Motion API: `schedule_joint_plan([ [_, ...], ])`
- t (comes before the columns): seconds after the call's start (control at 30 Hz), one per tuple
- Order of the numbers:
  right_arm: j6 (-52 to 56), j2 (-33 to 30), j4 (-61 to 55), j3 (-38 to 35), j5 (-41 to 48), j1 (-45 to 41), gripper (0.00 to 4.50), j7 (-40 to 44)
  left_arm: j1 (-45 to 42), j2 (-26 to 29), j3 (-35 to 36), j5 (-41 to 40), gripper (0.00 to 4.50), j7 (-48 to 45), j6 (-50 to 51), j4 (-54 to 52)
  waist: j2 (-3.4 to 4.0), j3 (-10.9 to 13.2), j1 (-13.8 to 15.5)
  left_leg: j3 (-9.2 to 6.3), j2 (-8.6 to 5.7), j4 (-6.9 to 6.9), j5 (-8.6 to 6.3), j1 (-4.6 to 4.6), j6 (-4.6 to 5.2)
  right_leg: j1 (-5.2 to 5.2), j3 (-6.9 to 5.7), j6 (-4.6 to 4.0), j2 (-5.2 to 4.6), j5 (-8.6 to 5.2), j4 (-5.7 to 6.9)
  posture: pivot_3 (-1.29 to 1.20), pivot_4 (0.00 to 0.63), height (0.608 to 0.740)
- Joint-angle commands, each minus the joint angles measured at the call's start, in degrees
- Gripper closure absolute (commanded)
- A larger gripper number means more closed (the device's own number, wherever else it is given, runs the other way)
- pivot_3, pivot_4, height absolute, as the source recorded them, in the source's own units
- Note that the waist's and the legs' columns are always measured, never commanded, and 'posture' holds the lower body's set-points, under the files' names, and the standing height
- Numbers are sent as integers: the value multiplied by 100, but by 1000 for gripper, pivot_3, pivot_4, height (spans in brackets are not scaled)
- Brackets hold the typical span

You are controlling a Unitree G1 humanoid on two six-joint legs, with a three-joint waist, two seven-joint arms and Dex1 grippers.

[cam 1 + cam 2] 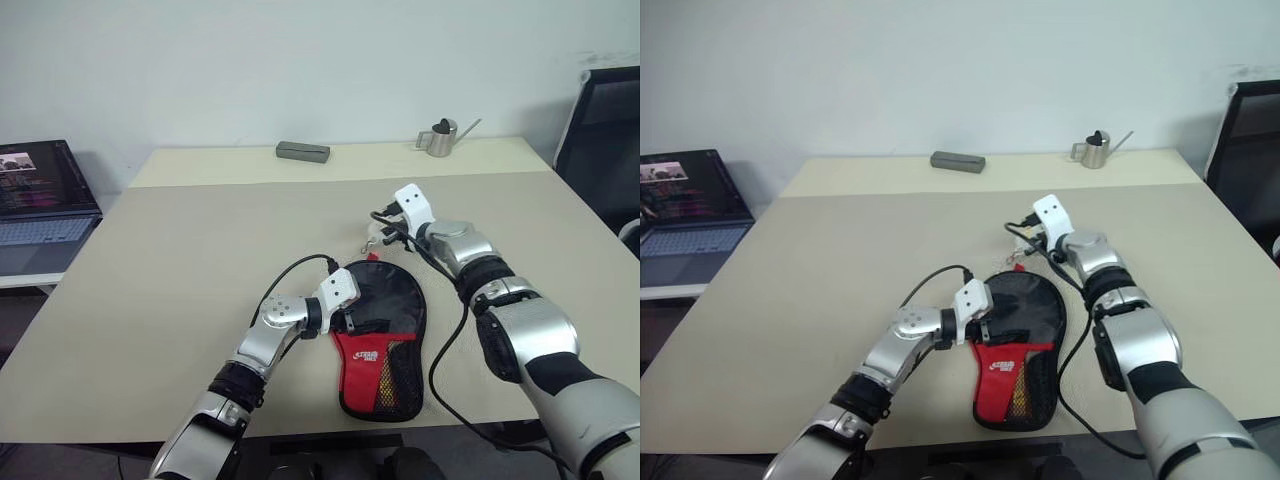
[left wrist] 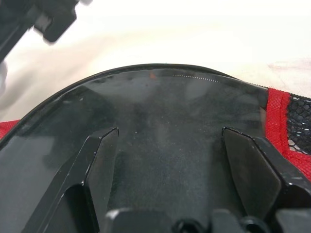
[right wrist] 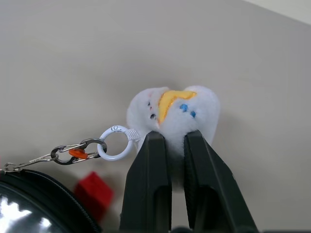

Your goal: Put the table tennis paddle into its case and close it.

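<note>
On the left, the left gripper (image 1: 352, 318) lies with its fingers spread wide over the round black end of the case (image 1: 384, 345), which sits flat on the tan table (image 1: 180, 270) near its front edge, red mesh pocket toward the robot. The table tennis paddle itself cannot be made out; it may already be inside (the pouch looks filled, but that is a guess). To the right, just past the case's round end, the right gripper (image 3: 176, 145) is pinched shut on the white-and-yellow plush charm (image 3: 172, 109), whose ring and clip (image 3: 77, 150) run back to the zipper. To close well, pull the charm steadily along the zipper's curve, not upward, while the left gripper pins the fabric so the case cannot slide.
</note>
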Motion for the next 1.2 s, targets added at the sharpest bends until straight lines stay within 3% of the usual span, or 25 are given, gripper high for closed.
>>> schedule_joint_plan([
  [0.03, 39, -286, -388, -74, -11, -11, 4499, 14, 325, 78, -420, 374, 787, -194, 332, 704, 0, 0, 0, 0, 0, 0, 0, 0, 0, 1, 0, 0, 0, 0, -1, 0, 150, 740],
  [0.4, 391, -651, -1115, 91, -106, 496, 4499, 311, 308, 97, -415, 421, 787, -221, 247, 911, 9, -8, 3, -5, 0, 1, 0, 7, 1, 17, -6, 1, 0, -1, -4, 0, 150, 740],
  [0.67, 983, -1252, -2175, 119, -108, 952, 4499, 697, 364, 92, -458, 431, 787, -247, 283, 851, 12, -9, 5, -5, 1, 0, -1, 7, 1, 19, -8, 2, 0, -1, -7, 0, 150, 740],
  [1.2, 3064, -2282, -5813, 168, 500, 2455, 4499, 1962, 321, -34, -539, 487, 787, -225, 340, 907, 11, -11, 37, -8, 0, 0, -8, 5, 11, 27, -15, 23, -7, -14, -23, 0, 150, 740],
])
